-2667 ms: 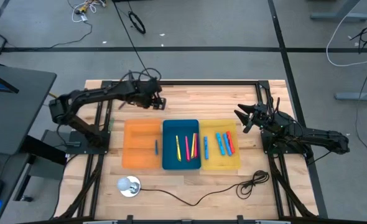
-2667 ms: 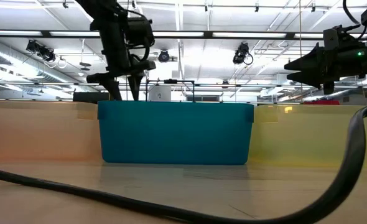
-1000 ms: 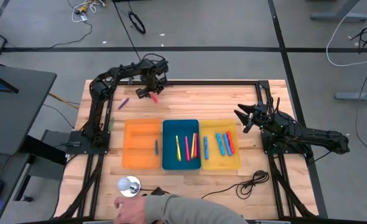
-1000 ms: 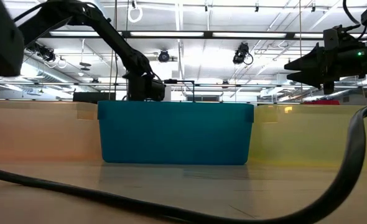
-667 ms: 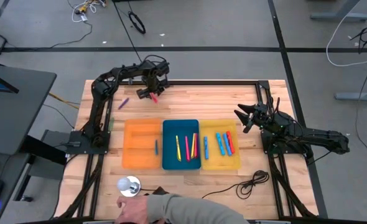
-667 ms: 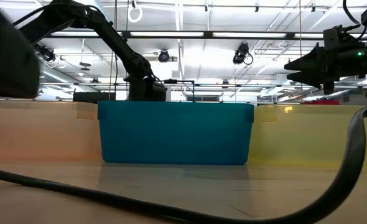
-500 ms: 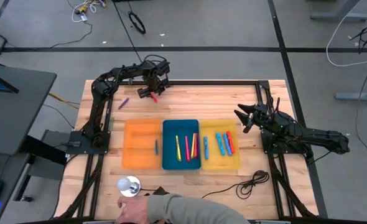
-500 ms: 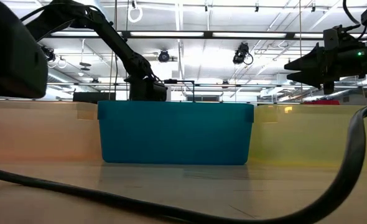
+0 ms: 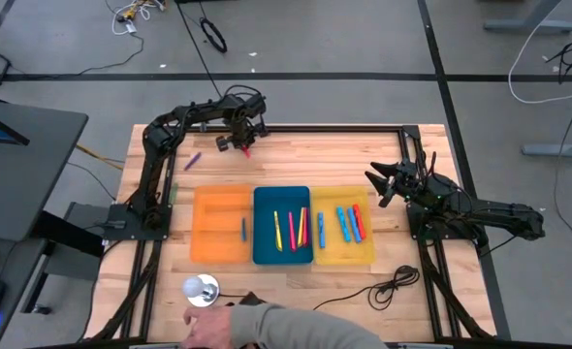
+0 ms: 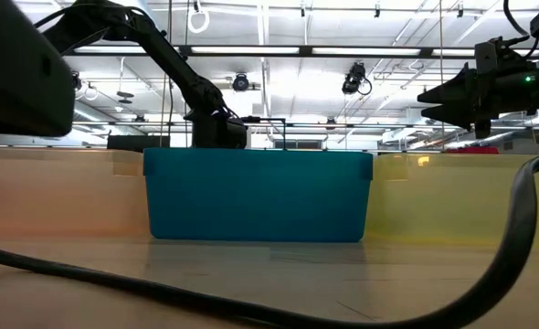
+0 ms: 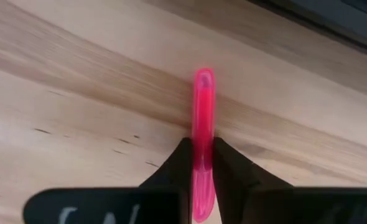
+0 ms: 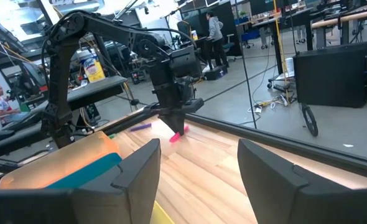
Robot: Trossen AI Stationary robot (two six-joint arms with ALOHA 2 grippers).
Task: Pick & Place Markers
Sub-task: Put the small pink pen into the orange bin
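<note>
The left gripper [image 11: 202, 163] pinches a pink marker [image 11: 203, 118] at the surface's [image 9: 296, 160] far edge. A purple marker [image 9: 192, 160] lies nearby. The right gripper [image 12: 198, 163] hovers beside the yellow tray [image 9: 365, 254], fingers apart.

pale wood table [image 11: 78, 93] with visible grain, smooth finish, glossy translucent pink plastic marker [image 11: 203, 112], matt black fingers [image 11: 171, 171], shiny plastic trays [image 9: 282, 199]

Off-task items on table.
Orange tray [image 9: 220, 225], blue tray [image 9: 282, 250], yellow tray [image 9: 342, 250] abreast mid-table; black cable [image 9: 364, 291] near front edge.
</note>
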